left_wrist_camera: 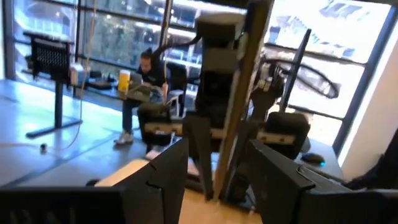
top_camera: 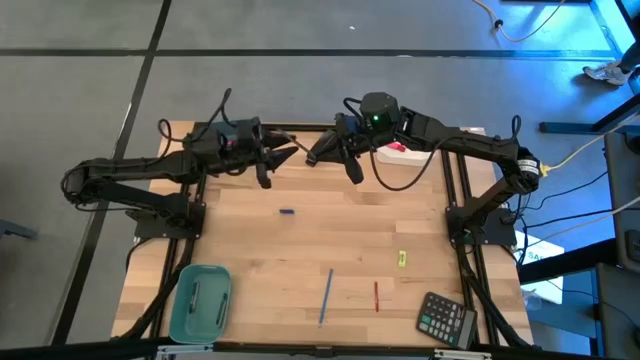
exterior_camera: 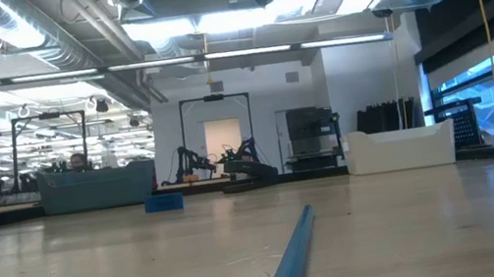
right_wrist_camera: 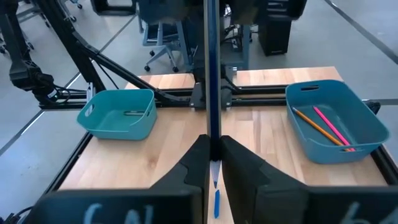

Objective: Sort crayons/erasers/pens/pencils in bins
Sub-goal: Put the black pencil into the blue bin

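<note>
Dark, slim pen (right_wrist_camera: 211, 74) stands upright, pinched in the right pincer (right_wrist_camera: 213, 163); left pincer (left_wrist_camera: 214, 180) gapes empty.

table: pale wooden tabletop (top_camera: 300, 250), matt, visible grain | tubs: oblong teal plastic bin (top_camera: 200, 301), smooth, slight sheen; squarish blue-grey plastic bin (right_wrist_camera: 336, 121), smooth | white rectangular plastic bin (exterior_camera: 400, 148), matt | long bright blue pencil (top_camera: 326, 296), smooth, glossy | black plastic calculator (top_camera: 446, 319), matt
</note>
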`<state>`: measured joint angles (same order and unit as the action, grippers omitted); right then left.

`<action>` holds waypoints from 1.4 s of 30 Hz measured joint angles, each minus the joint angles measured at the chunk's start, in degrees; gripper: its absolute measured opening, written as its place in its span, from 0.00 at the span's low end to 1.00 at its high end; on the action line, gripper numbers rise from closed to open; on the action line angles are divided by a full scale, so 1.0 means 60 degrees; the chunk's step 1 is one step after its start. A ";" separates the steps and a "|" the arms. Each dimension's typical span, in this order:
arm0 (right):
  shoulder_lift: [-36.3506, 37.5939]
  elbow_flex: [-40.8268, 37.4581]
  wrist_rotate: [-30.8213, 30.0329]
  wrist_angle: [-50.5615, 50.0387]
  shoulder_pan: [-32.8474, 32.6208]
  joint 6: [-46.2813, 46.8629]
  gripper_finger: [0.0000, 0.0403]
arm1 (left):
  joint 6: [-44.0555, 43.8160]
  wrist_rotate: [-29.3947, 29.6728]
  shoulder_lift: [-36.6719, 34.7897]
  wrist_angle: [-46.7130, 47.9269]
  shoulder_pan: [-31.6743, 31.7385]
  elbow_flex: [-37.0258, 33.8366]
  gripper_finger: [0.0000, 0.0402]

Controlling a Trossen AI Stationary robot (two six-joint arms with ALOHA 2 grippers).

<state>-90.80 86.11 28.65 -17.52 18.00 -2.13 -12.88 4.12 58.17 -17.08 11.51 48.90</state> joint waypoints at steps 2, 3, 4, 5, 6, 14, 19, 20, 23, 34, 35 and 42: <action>0.0000 0.0000 -0.0020 0.0000 -0.0022 -0.0004 0.10 | 0.0010 -0.0116 0.0089 -0.0327 0.0000 0.0000 0.38; 0.0000 0.0000 -0.0028 0.0000 -0.0033 -0.0019 0.10 | 0.0017 -0.0177 0.0185 -0.0501 0.0000 0.0000 0.38; 0.0000 0.0000 -0.0073 0.0000 -0.0035 -0.0074 0.10 | 0.0018 -0.0297 0.0262 -0.0523 0.0000 -0.0007 0.38; 0.0000 0.0000 -0.0097 0.0000 -0.0061 -0.0119 0.10 | 0.0018 -0.0445 0.0353 -0.0618 0.0000 -0.0018 0.38; 0.0000 0.0000 -0.0097 0.0001 -0.0072 -0.0153 0.10 | 0.0023 -0.0551 0.0457 -0.0793 0.0000 -0.0018 0.38; 0.0000 0.0000 -0.0102 -0.0007 -0.0076 0.0029 0.10 | 0.0025 -0.0484 0.0808 -0.1016 -0.0007 -0.0018 0.33; 0.0000 0.0000 -0.0104 -0.0011 -0.0076 0.0029 0.10 | 0.0087 -0.0251 0.0723 -0.0897 0.0000 -0.0018 0.22; 0.0000 0.0000 -0.0103 -0.0011 -0.0076 0.0029 0.10 | 0.0202 -0.0140 0.0707 -0.0876 0.0000 -0.0015 0.19; -0.0007 0.0000 -0.0193 -0.0035 -0.0072 0.0030 0.10 | 0.0362 0.0396 0.0598 -0.0412 -0.0011 -0.0011 0.11; -0.0018 0.0015 -0.1651 -0.0406 0.0277 0.0071 0.27 | 0.0691 0.2181 0.0542 0.5054 0.0154 0.1793 0.02; -0.0018 0.0015 -0.1892 -0.0483 0.0321 0.0073 0.30 | 0.0689 0.2286 0.0593 0.6051 0.0273 0.2174 0.01; -0.0018 0.0015 -0.2335 -0.0862 0.0580 0.0058 0.38 | 0.0234 0.2572 0.1371 1.1704 0.1705 0.4336 0.01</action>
<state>-90.91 86.19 14.64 -22.69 21.48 -1.78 -11.48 19.56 66.40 53.14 21.74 74.92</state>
